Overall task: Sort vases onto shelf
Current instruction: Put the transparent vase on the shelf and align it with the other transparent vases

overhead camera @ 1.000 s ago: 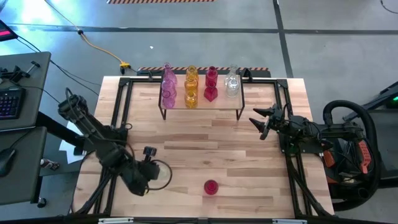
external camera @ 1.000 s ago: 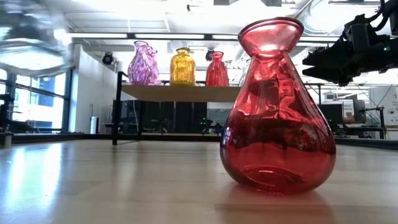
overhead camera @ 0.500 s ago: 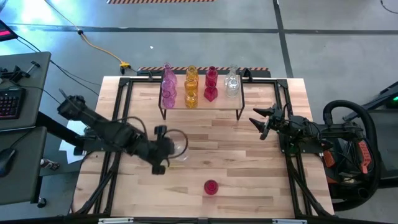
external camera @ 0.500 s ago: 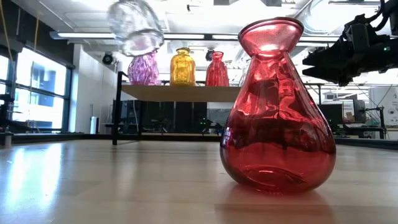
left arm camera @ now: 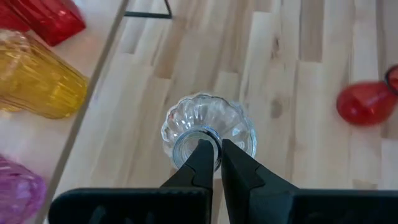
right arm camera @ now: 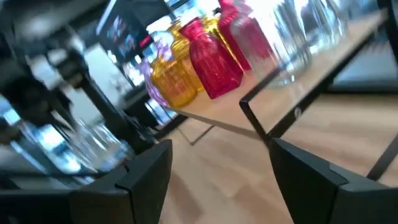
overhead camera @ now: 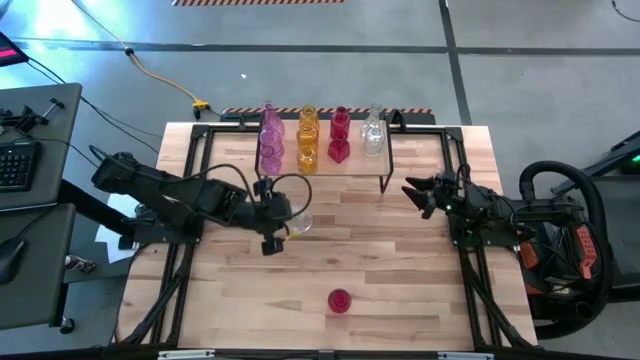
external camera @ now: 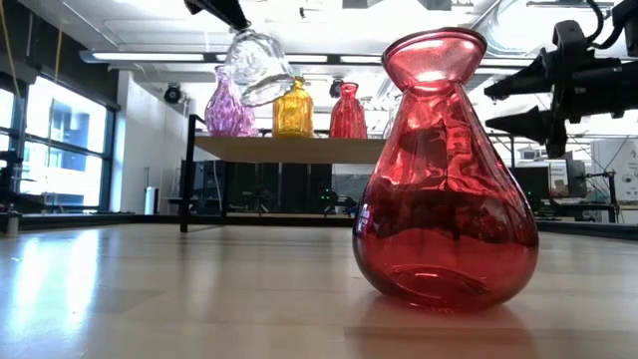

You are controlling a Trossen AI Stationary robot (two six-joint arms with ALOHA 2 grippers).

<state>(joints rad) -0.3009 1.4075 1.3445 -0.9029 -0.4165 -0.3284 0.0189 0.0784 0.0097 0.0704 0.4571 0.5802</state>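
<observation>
Left end effector [overhead camera: 282, 216] positioned over the middle of the desk [overhead camera: 400, 260], just in front of the shelf [overhead camera: 322, 158]. Fingers [left arm camera: 202, 163] pressed together on the rim of a clear glass vase [overhead camera: 297, 218], one finger inside the neck opening, as seen in the left wrist view [left arm camera: 208, 127]. Clear vase carried off the desk surface, tilted, body pointing away from the wrist; in the low view [external camera: 257, 66] seen raised at about shelf-top height, in front of the pink vase.

Right end effector [overhead camera: 415, 190] held above the right side of the desk, beside the right end of the shelf. Jaws spread apart, nothing between them; confirmed in the right wrist view, fingertips [right arm camera: 152, 163] well apart with open desk surface showing between.

Shelf standing at the far edge of the desk, wooden top on thin black wire legs. Vases on top arranged in columns by colour: pink vases [overhead camera: 270, 140] at the left end, amber-yellow vases [overhead camera: 307, 140] next, red vases [overhead camera: 340, 137] after that, clear vases [overhead camera: 374, 133] at the right end. Exact count per column not determinable.

One red vase [overhead camera: 340, 300] standing upright alone near the front edge of the desk, well apart from both arms; fills the foreground of the low view [external camera: 446, 189].
</observation>
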